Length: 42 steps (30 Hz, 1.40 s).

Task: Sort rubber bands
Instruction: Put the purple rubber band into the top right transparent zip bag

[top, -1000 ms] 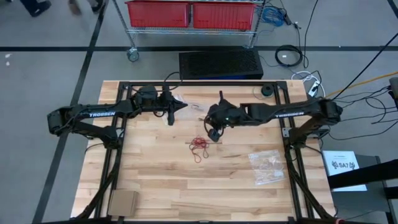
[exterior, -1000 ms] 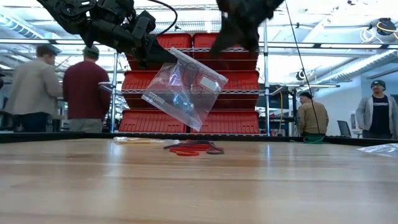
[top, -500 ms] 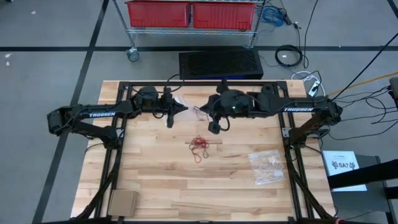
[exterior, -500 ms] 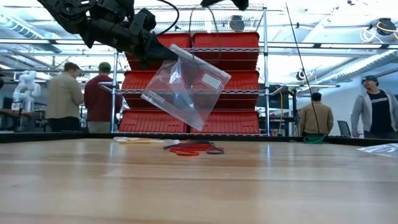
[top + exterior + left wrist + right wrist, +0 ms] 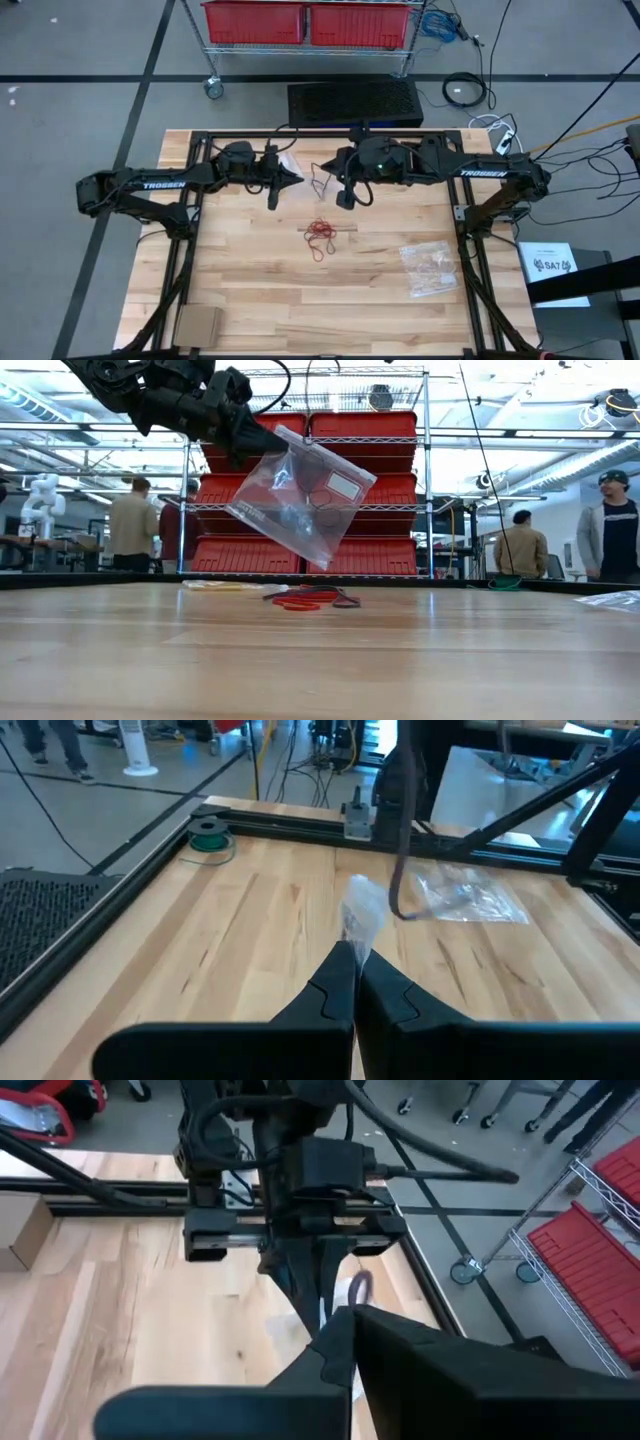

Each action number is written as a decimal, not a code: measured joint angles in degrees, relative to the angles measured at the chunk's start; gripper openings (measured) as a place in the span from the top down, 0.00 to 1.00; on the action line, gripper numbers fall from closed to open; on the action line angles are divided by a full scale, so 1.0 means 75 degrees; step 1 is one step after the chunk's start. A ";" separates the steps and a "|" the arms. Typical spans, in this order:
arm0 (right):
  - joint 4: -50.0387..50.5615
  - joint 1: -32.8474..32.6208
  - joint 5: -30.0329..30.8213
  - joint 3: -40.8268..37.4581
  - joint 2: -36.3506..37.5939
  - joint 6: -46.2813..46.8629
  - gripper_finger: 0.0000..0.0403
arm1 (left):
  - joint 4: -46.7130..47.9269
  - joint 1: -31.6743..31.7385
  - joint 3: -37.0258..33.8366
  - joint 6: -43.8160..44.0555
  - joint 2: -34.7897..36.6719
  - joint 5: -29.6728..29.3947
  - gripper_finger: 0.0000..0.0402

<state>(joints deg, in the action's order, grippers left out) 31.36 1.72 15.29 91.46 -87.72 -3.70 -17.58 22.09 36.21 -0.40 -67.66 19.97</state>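
**Left gripper lifts a clear bag while the right holds a dark band beside it**

The left gripper (image 5: 291,177) hangs above the far part of the pale, grainy wooden table (image 5: 250,290), its fingers pressed together on the top corner of a clear plastic bag (image 5: 301,495). The bag is glossy and crinkled, tilted on a diagonal, with a white label patch near its upper edge; a few thin dark loops show through it. In the left wrist view the pinched corner (image 5: 359,917) rises as a pale crumpled tuft from between the two shut black fingers.

The right gripper (image 5: 346,197) is just right of the bag, also raised. Its jaws are closed, and a thin dark rubber band (image 5: 398,870) hangs from it as a long narrow loop.

On the table, between and nearer than the two grippers, lies a small tangle of red and dark rubber bands (image 5: 320,233), thin looped strands lying flat. A second clear bag (image 5: 430,266) with tan contents lies flat near the right edge, and a brown cardboard piece (image 5: 196,325) sits at the near left corner.

Since a second ago the right gripper has moved from over the tangle toward the far side, close to the bag, and risen out of the low view; the bag sits slightly higher.
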 joint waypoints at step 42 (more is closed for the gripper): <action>0.0793 0.0254 -0.0529 -0.0003 -0.0956 -0.0040 1.00 | -0.0395 0.0000 0.0000 0.0204 -0.0003 0.0128 1.00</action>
<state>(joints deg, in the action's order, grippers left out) 37.30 3.62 11.32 91.44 -94.89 -4.01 -20.55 22.09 36.21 1.13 -67.68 20.93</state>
